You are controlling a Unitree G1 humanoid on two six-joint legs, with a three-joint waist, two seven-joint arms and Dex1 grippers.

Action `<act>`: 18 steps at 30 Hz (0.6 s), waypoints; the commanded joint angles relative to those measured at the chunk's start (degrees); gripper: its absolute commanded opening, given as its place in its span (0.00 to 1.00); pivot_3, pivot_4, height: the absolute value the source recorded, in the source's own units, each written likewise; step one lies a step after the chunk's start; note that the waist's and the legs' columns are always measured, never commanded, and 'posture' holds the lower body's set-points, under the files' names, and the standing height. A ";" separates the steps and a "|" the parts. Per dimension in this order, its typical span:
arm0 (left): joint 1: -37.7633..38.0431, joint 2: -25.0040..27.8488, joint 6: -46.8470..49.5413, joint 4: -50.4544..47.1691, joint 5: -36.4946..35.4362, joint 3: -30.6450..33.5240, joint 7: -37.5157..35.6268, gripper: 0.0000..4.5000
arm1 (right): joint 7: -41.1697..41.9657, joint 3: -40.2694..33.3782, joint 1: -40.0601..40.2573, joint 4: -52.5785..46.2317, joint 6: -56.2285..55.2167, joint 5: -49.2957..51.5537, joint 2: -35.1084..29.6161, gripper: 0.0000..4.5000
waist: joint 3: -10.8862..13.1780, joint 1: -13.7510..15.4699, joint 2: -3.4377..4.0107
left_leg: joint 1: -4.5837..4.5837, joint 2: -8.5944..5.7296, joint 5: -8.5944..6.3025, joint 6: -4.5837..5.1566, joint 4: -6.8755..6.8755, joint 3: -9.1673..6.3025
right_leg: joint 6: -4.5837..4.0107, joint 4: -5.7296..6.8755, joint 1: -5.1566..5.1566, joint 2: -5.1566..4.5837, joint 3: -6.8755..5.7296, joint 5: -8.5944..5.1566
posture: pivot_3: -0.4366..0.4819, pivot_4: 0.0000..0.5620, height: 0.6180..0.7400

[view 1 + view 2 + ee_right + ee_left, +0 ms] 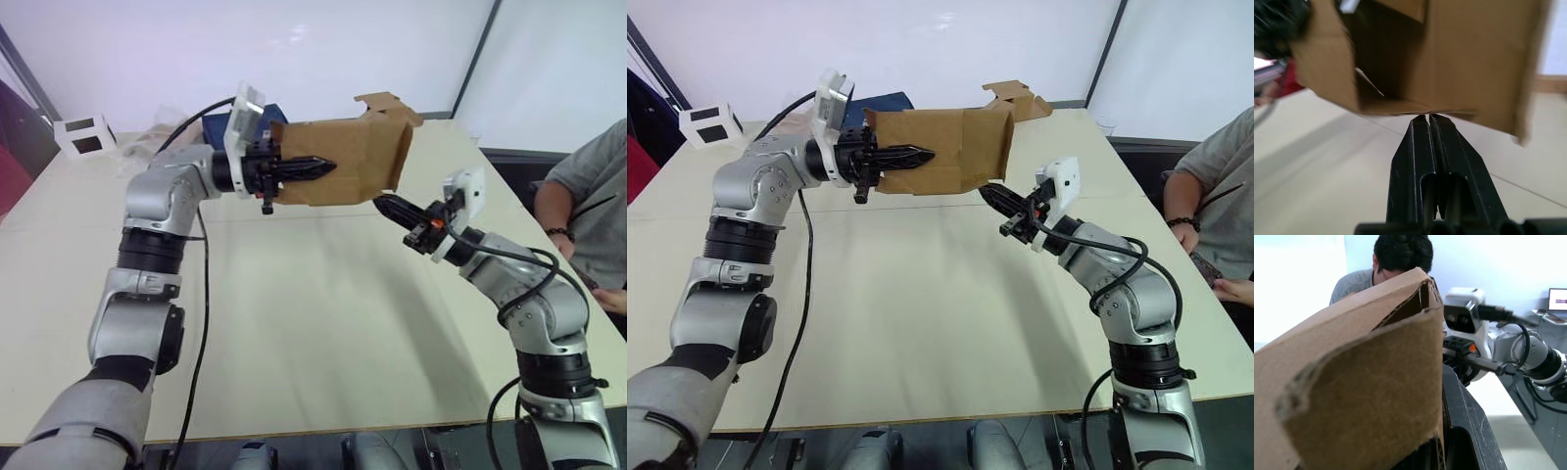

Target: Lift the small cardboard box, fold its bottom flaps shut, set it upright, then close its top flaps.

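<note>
I have the small cardboard box held up in the air above the desk, lying on its side, with my left gripper clamped on one of its walls: one finger lies along the outside face and, from the left wrist view, the other looks to be inside, though cardboard covers most of that picture. The end turned toward my right side is open, and through the right wrist view I see into a dark interior; I can't make out anything in it. The flaps on that open end stand splayed out. The box is plain brown corrugated board, unmarked, a bit dented at the corners. My right gripper sits just below the open end's lower edge, jaws pressed together on nothing, tips almost touching the cardboard. A person sits beside the desk's right side.
</note>
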 commanded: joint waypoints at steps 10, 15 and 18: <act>0.13 0.69 0.54 -2.66 -1.00 0.66 0.21 0.00 | 1.29 1.11 -4.07 -1.30 0.79 1.60 3.77 0.01 | 0.00 0.02 0.00 | 0.00 0.00 0.01 -0.01 0.01 0.00 | 0.00 0.00 0.00 -0.01 0.00 0.00 | 0.48 0.27 1.00; 0.17 0.67 0.41 -2.71 -0.92 0.63 0.21 0.00 | 1.83 1.40 -4.53 -1.14 0.97 1.28 4.29 0.01 | 0.00 0.00 0.00 | 0.00 0.00 0.00 0.00 0.00 0.00 | 0.00 0.01 0.00 0.00 0.00 0.00 | 0.48 0.27 1.00; -0.07 0.77 0.11 -2.21 -0.76 0.68 0.08 0.00 | 2.05 1.24 -4.61 -1.38 1.12 1.29 3.99 0.01 | 0.00 0.04 0.00 | 0.00 0.00 0.00 0.00 0.01 0.00 | 0.00 0.01 0.00 -0.01 0.00 0.00 | 0.48 0.27 1.00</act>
